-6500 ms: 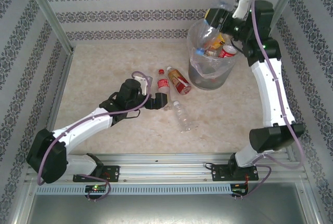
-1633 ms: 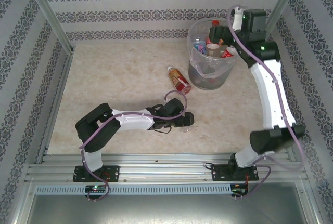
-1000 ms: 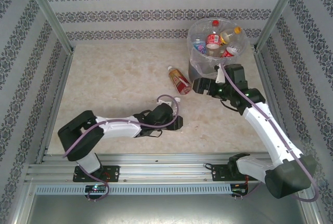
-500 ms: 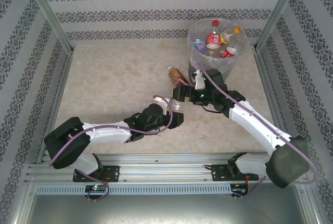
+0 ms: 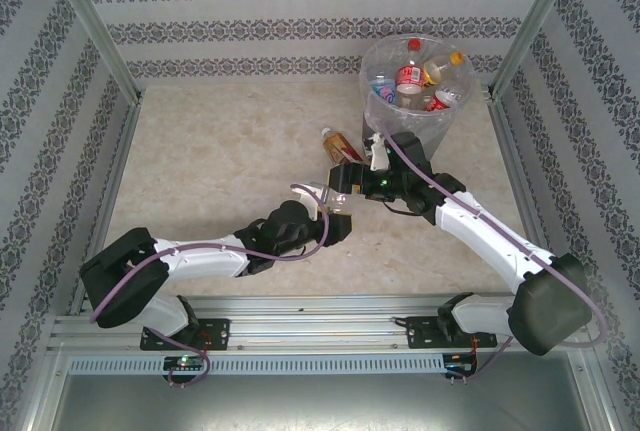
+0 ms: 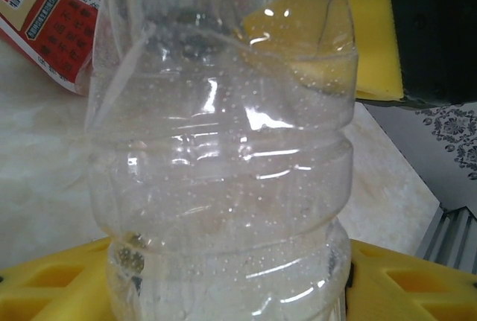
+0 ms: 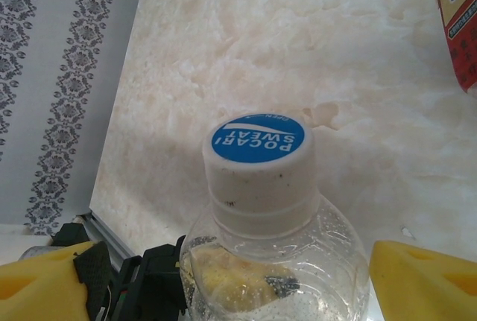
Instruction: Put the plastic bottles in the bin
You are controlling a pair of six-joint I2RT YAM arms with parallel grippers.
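The two arms meet over the table (image 5: pixel 220 141), just before the bin (image 5: pixel 440 133). The left fingers (image 6: pixel 45 291) are clenched on the base of a clear Pocari Sweat bottle (image 7: pixel 268 276). Its long axis runs straight toward the right wrist, cap (image 7: pixel 258 159) leading. The right fingers (image 7: pixel 417 280) stand spread either side of its shoulder, not gripping. This looks like a handover, since the right arm is nearer the bin.

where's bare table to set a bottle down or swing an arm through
Bare: the broad table stretch from the left wall to the red-labelled bottle, and the strip between the right arm and right wall. Crowded: centre, where the left gripper and right gripper meet at the clear bottle, near the bin.
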